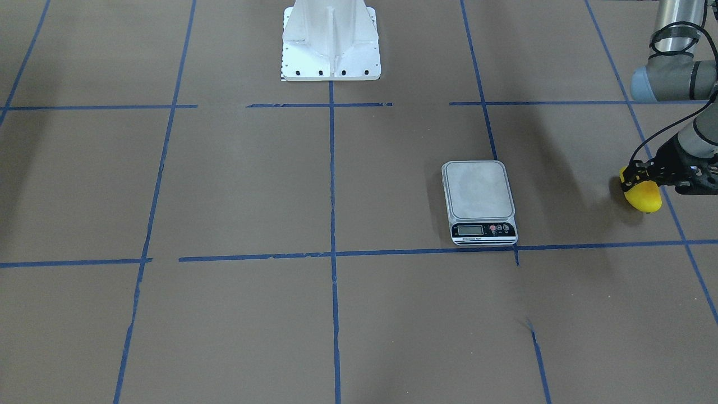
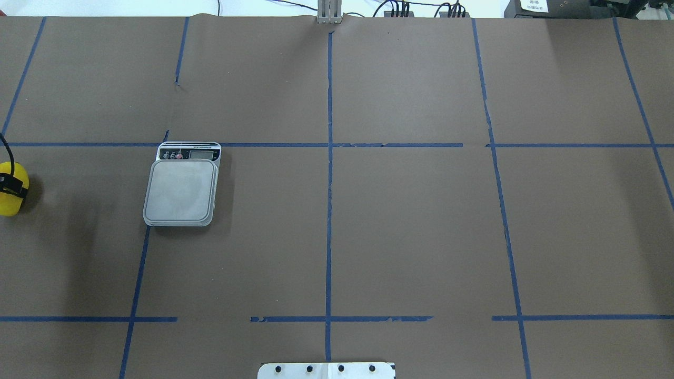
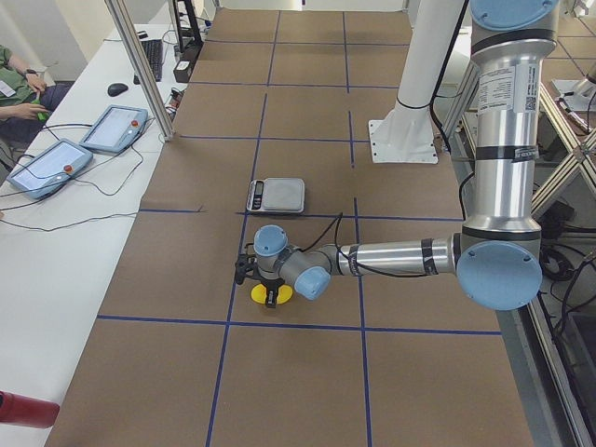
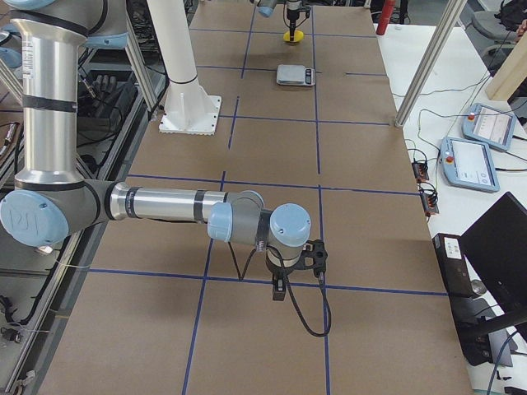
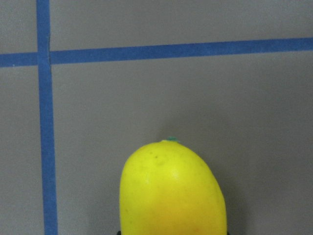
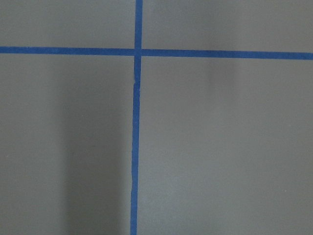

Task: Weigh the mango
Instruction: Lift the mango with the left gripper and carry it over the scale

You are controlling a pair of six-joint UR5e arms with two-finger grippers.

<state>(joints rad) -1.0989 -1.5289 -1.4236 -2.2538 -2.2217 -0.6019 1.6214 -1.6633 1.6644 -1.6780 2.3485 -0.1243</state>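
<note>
The yellow mango [image 1: 645, 197] lies at the table's far left end, seen at the left edge of the overhead view [image 2: 10, 202]. My left gripper [image 1: 639, 178] comes down over it with its black fingers against the mango's sides, closing on it low over the table. The left wrist view shows the mango [image 5: 171, 191] close up, filling the bottom centre. The grey kitchen scale [image 2: 181, 189] stands apart from it toward the table's middle, its platform bare. My right gripper [image 4: 296, 263] hangs low over the table at the other end; I cannot tell whether it is open or shut.
Brown paper with a grid of blue tape lines covers the table [image 2: 421, 237]. The white robot base [image 1: 331, 42] stands at the robot's edge, mid-table. Tablets and cables [image 3: 56, 163] lie on the white bench beyond the far edge.
</note>
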